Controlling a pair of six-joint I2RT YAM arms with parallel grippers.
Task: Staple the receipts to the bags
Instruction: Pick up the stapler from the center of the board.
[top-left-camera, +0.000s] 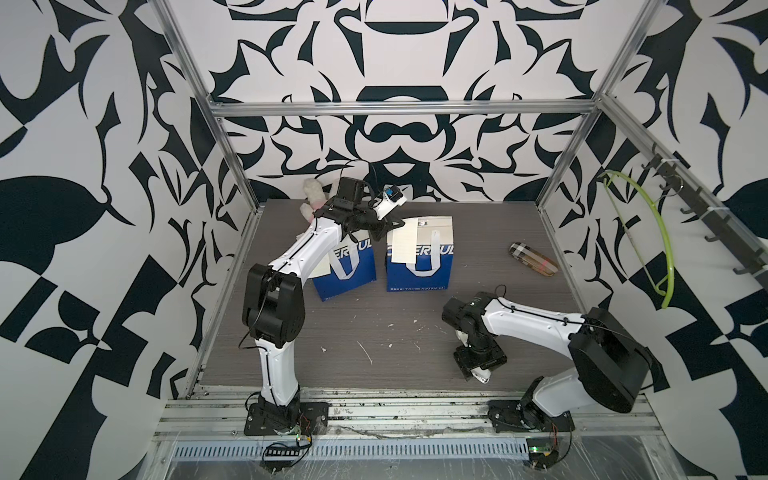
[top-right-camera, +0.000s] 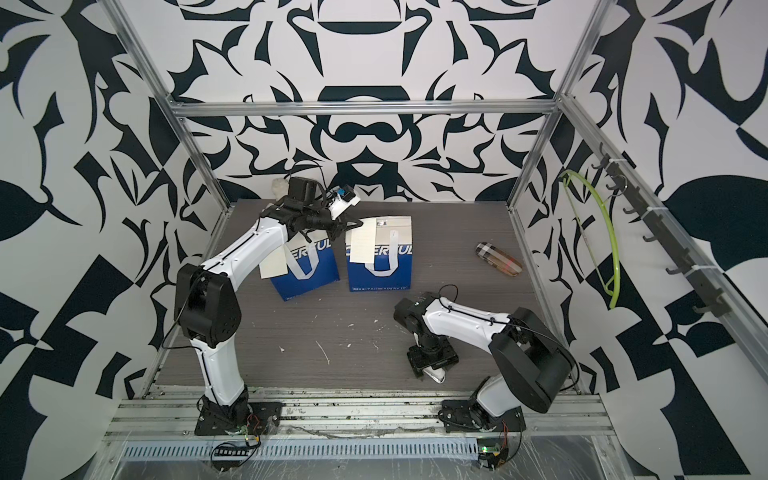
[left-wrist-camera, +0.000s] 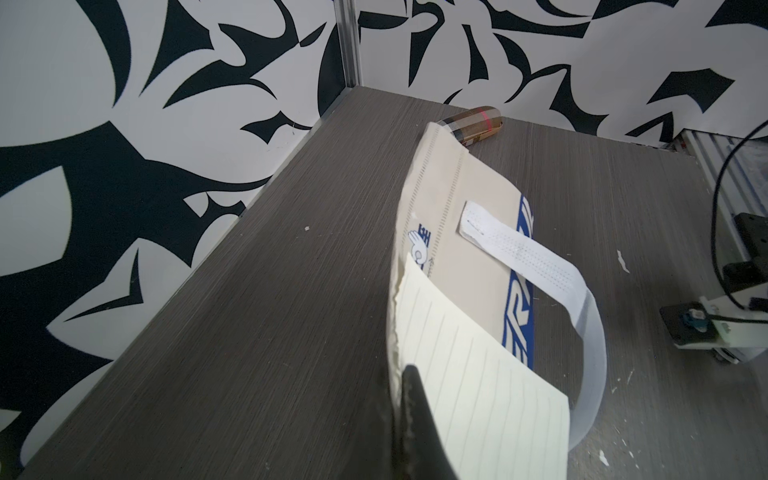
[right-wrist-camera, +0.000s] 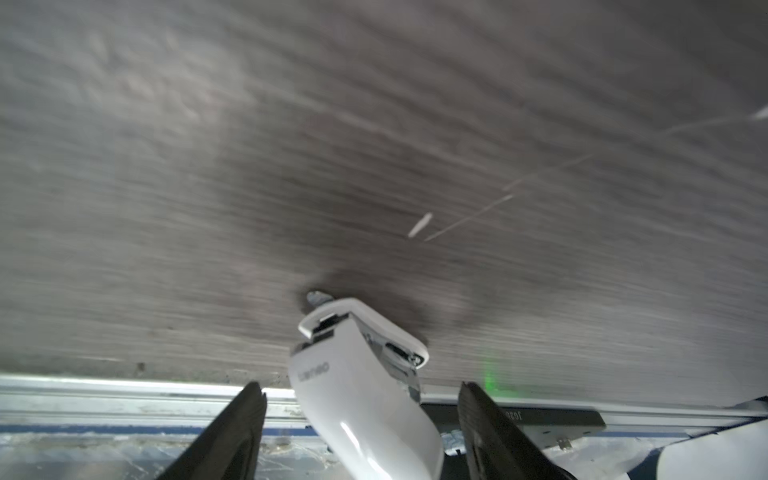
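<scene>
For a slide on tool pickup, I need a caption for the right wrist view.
Right gripper straddles the white stapler on the grey table, jaws open with gaps on both sides.

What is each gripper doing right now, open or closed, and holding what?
Left gripper: closed, pinching the bag by its top edge at the lined paper.
Right gripper: open, jaws on both sides of the stapler, not touching it.
</scene>
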